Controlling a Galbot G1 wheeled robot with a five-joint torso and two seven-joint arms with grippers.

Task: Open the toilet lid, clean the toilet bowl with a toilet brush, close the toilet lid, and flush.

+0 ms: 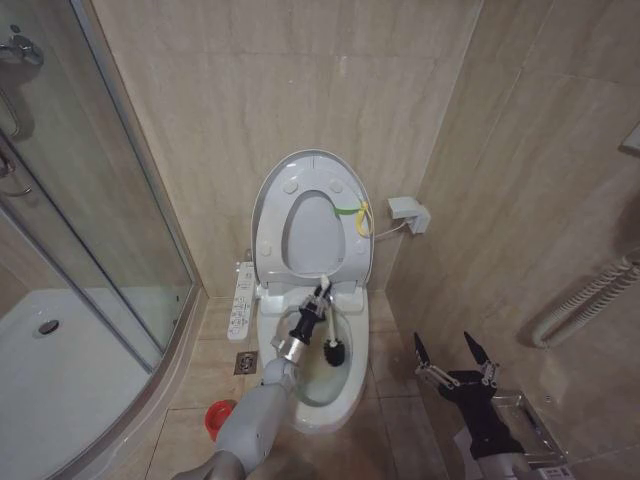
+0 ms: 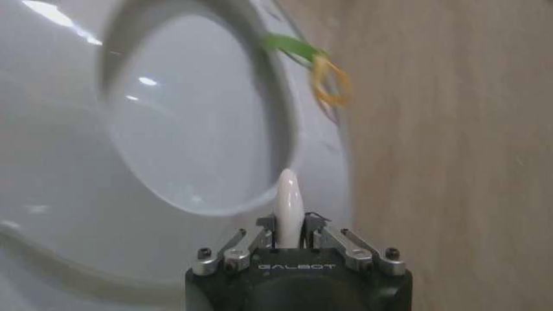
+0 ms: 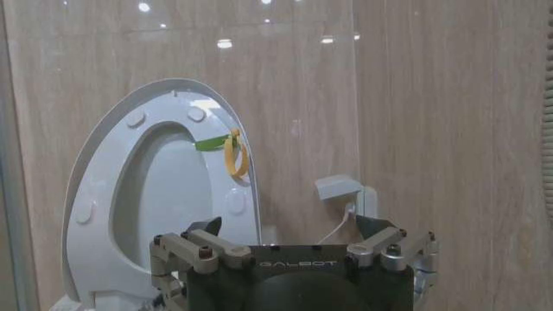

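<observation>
Currently the scrubbing step is in hand, with the toilet lid (image 1: 312, 172) raised against the wall.
The toilet brush (image 1: 331, 335) is clamped in the left gripper (image 1: 320, 297), bristles inside the toilet bowl (image 1: 345, 400); the right gripper (image 1: 455, 352) is held spread and empty beside it. Continued strokes are judged needed before lid closing.

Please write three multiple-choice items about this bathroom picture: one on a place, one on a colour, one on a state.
1. Where is the toilet brush head?
A. in the toilet bowl
B. on the floor
C. in the shower

2. What colour is the strap on the toilet lid?
A. blue
B. yellow-green
C. black

3. How is the right end effector?
A. shut on the brush
B. open, empty
C. shut on the lid

Answers: 1 A, the black head sits inside the bowl, held by the left end effector. 2 B, the strap looks yellow-green. 3 B, its fingers are spread, holding nothing.
</observation>
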